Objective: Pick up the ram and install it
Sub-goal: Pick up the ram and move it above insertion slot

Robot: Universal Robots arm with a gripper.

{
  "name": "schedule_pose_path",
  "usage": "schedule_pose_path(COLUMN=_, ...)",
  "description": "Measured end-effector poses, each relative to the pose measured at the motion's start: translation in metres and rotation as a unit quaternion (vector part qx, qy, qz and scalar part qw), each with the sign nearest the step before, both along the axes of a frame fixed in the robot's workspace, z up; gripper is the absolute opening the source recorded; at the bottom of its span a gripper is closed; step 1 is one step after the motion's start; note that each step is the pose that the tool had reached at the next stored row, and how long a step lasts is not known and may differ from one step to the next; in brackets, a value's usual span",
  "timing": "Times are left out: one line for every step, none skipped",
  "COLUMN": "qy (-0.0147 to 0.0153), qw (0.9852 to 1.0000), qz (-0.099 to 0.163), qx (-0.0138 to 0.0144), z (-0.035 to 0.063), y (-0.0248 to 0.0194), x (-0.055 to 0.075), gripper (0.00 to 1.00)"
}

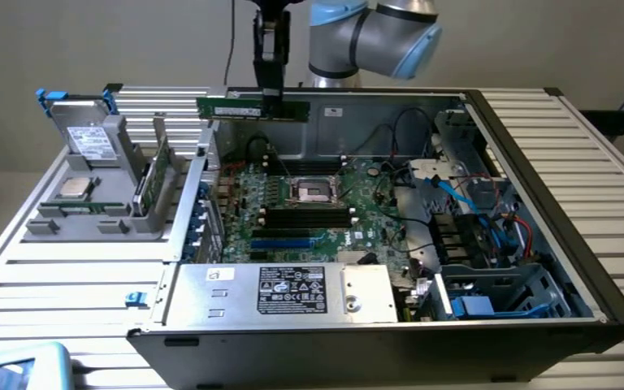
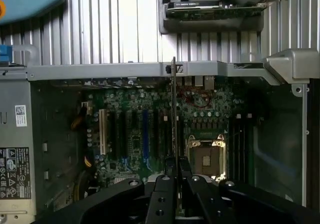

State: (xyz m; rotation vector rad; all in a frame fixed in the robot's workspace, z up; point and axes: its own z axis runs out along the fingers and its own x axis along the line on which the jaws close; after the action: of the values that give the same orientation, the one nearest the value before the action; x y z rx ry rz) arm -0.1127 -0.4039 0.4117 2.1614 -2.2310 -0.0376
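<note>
I have the hand (image 1: pixel 273 97) pinching the ram (image 1: pixel 253 108) by its upper edge, fingers pressed against both faces. The stick hangs level in the air above the open computer case (image 1: pixel 551 211), about midway between the case's near and far walls and clear of the motherboard (image 1: pixel 290 213). Through the wrist view it runs edge-on over the board, just beside the bare processor socket (image 2: pixel 206 160). The case sits on the slatted table (image 1: pixel 62 276).
</note>
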Motion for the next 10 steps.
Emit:
schedule_pose_path(qy=-0.0005, qw=1.0000, qz=0.000, qx=-0.0007, z=-0.0008, y=0.0015, x=0.005, gripper=0.14)
schedule_pose_path(qy=-0.0012, qw=1.0000, qz=0.000, qx=-0.0015, z=-0.0016, y=0.0039, x=0.009, gripper=0.14)
schedule_pose_path(qy=-0.0018, qw=1.0000, qz=0.000, qx=-0.0024, z=-0.0022, y=0.0063, x=0.012, gripper=0.14)
schedule_pose_path(qy=-0.0026, qw=1.0000, qz=0.000, qx=-0.0031, z=-0.0028, y=0.0087, x=0.016, gripper=0.14)
schedule_pose_path(qy=-0.0040, qw=1.0000, qz=0.000, qx=-0.0038, z=-0.0032, y=0.0110, x=0.019, gripper=0.14)
schedule_pose_path(qy=-0.0064, qw=1.0000, qz=0.000, qx=-0.0043, z=-0.0035, y=0.0134, x=0.022, gripper=0.14)
schedule_pose_path(qy=-0.0098, qw=0.9999, qz=0.000, qx=-0.0048, z=-0.0036, y=0.0156, x=0.024, gripper=0.14)
schedule_pose_path(qy=-0.0141, qw=0.9999, qz=0.000, qx=-0.0052, z=-0.0037, y=0.0171, x=0.027, gripper=0.14)
schedule_pose_path(qy=-0.0188, qw=0.9998, qz=0.000, qx=-0.0055, z=-0.0039, y=0.0184, x=0.029, gripper=0.14)
schedule_pose_path(qy=-0.0218, qw=0.9997, qz=0.000, qx=-0.0057, z=-0.0041, y=0.0191, x=0.032, gripper=0.14)
